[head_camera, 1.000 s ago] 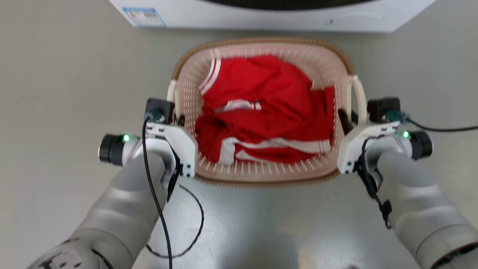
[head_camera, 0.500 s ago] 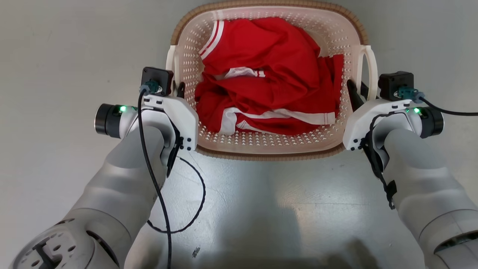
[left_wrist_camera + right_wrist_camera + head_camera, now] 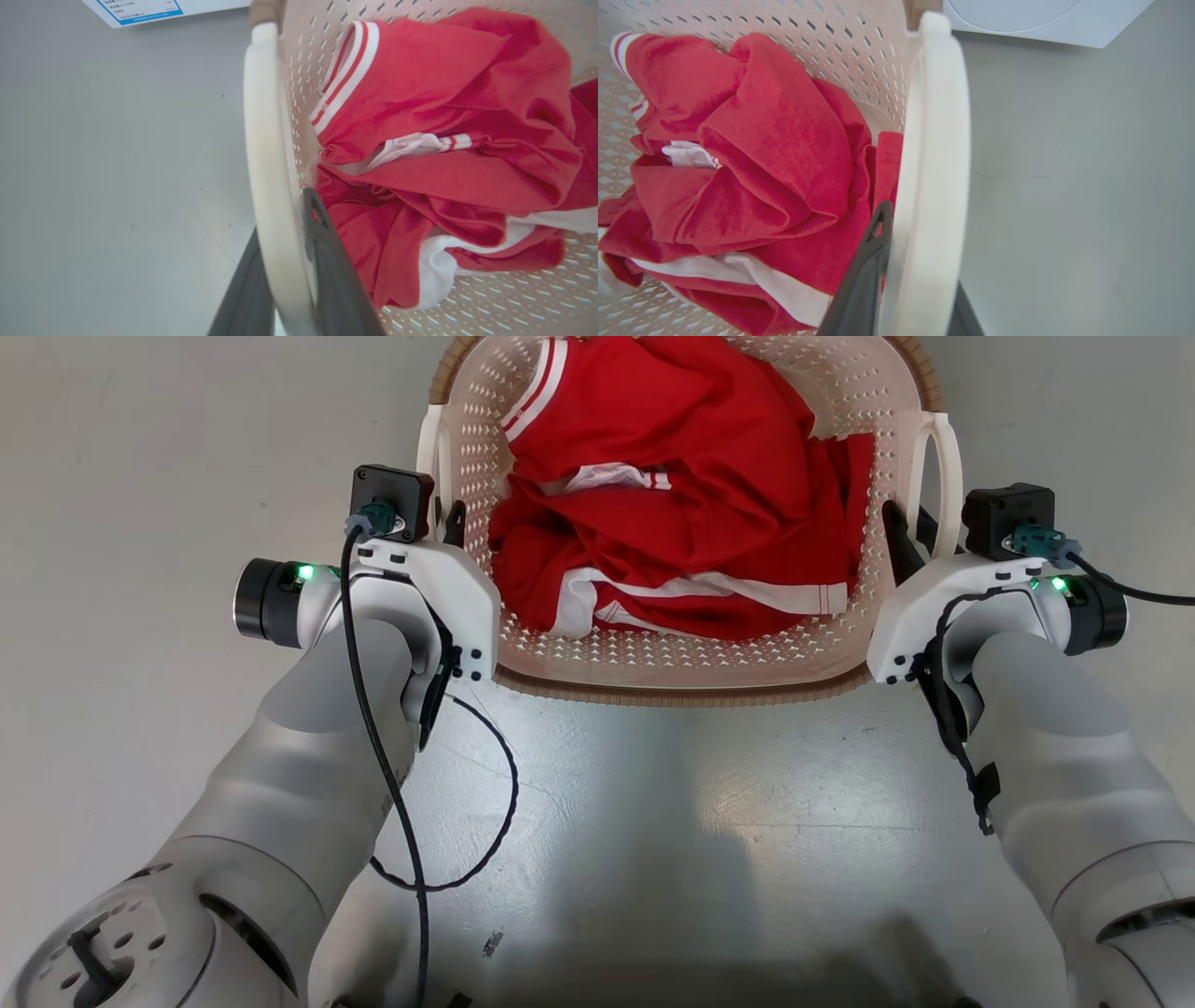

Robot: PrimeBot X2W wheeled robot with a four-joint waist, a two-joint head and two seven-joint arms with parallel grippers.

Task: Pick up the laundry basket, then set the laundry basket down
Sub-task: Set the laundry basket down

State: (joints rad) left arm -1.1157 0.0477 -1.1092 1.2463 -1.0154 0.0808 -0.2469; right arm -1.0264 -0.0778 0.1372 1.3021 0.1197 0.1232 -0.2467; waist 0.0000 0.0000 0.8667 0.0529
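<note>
Head view looks down on the laundry basket [image 3: 672, 658], which hangs or rests between the two grippers with grey floor [image 3: 653, 821] around it. At the basket's left side the left gripper [image 3: 446, 527] is clamped on the white loop handle [image 3: 264, 163], one dark finger on each side of it. The right gripper [image 3: 904, 527] pinches the basket's right handle [image 3: 934, 163] likewise. Red clothing [image 3: 691, 476] with white stripes lies inside. A washing machine [image 3: 1041, 21] stands beyond the basket's far end.

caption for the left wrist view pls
Left gripper, jaws shut on the basket handle, red clothes inside.
</note>
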